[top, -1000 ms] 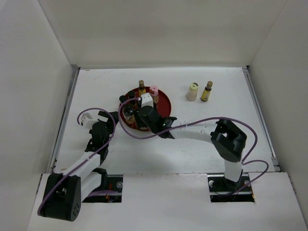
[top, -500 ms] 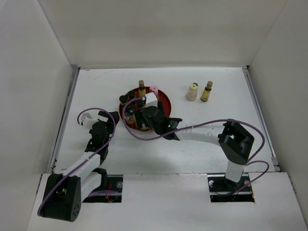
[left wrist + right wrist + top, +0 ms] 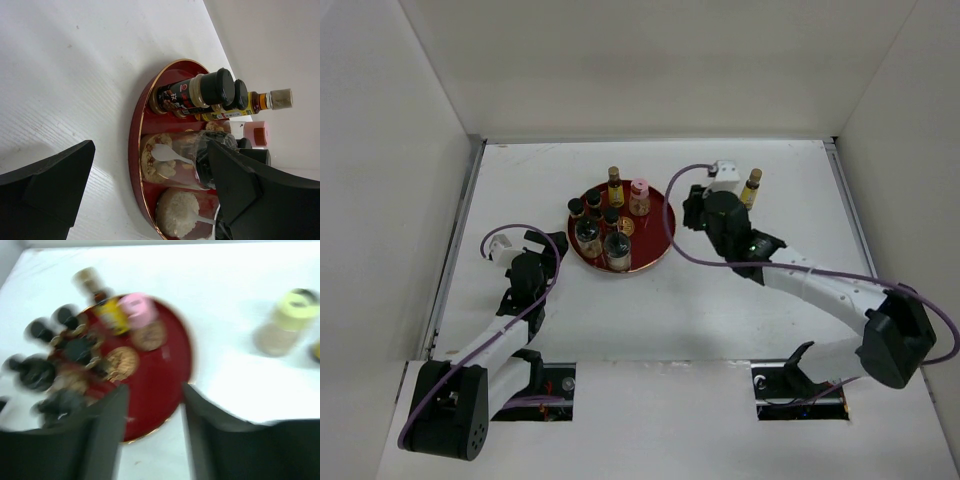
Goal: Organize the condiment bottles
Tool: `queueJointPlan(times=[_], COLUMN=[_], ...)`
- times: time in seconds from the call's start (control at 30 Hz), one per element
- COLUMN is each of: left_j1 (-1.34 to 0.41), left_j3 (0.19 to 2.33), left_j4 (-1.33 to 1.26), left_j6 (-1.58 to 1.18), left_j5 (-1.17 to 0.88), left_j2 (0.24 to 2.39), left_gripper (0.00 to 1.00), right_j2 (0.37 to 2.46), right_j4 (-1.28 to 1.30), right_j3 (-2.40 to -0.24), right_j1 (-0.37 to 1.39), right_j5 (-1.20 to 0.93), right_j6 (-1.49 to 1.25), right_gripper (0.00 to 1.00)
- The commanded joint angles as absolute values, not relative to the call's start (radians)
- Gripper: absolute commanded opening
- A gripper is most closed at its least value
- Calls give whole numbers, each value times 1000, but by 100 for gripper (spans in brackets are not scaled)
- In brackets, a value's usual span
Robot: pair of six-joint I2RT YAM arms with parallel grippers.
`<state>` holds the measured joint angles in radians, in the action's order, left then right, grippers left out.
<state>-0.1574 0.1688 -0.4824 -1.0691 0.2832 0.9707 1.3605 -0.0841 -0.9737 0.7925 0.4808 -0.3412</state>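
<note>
— Right arm has swung off the red tray (image 3: 655,232) since a second ago. In the overhead view it now sits right of centre, just left of the lone amber bottle (image 3: 751,188) on the table (image 3: 770,250).

— And the right gripper (image 3: 154,390)?

— Fingers apart, nothing between them. Its wrist view is blurred, but the cream bottle (image 3: 287,322) stands upper right there, off the tray.

— The other condiment bottles?

— On the tray, centre-left overhead. The gold-capped amber bottle (image 3: 615,183) is at the top edge, the pink-capped bottle (image 3: 639,195) just right of it, and the dark-capped bottles (image 3: 593,200) on the left half.

— Left gripper (image 3: 151,146)?

— Just left of the tray, unmoved, spread wide, holding nothing.
</note>
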Motion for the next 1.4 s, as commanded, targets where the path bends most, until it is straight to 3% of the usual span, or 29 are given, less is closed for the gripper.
queueJointPlan(times=[0.0,0.03,0.13,0.17,0.23,0.33,0.53,1.07,1.37], left_j1=[-160,-160,-159,-159,-163,-163,-163,-163,-163], left_j3=[178,175,176,178,178,176,179,187,184], left_j4=[-523,-526,-523,-523,-523,-529,-532,-535,-535], left_j6=[-1062,-1062,-1063,-1062,-1062,-1063,-1062,-1063,-1062], left_j5=[285,291,290,287,293,290,291,285,288], left_j2=[960,960,969,969,963,980,991,1020,1005], left_gripper=[100,100,100,100,100,100,100,100,100], right_j2=[1324,1330,1368,1379,1425,1491,1629,1772,1761], right_j4=[-135,-121,-95,-91,-77,-54,-31,32,38], right_j3=[-946,-954,-997,-1009,-1054,-1113,-1225,-1324,-1316], right_j1=[647,590,449,421,351,302,257,232,231], right_j5=[476,476,480,485,498,514,509,500,492], right_j6=[-342,-341,-327,-322,-308,-285,-242,-242,-259], right_gripper=[39,34,33,35,54,68,75,68,44])
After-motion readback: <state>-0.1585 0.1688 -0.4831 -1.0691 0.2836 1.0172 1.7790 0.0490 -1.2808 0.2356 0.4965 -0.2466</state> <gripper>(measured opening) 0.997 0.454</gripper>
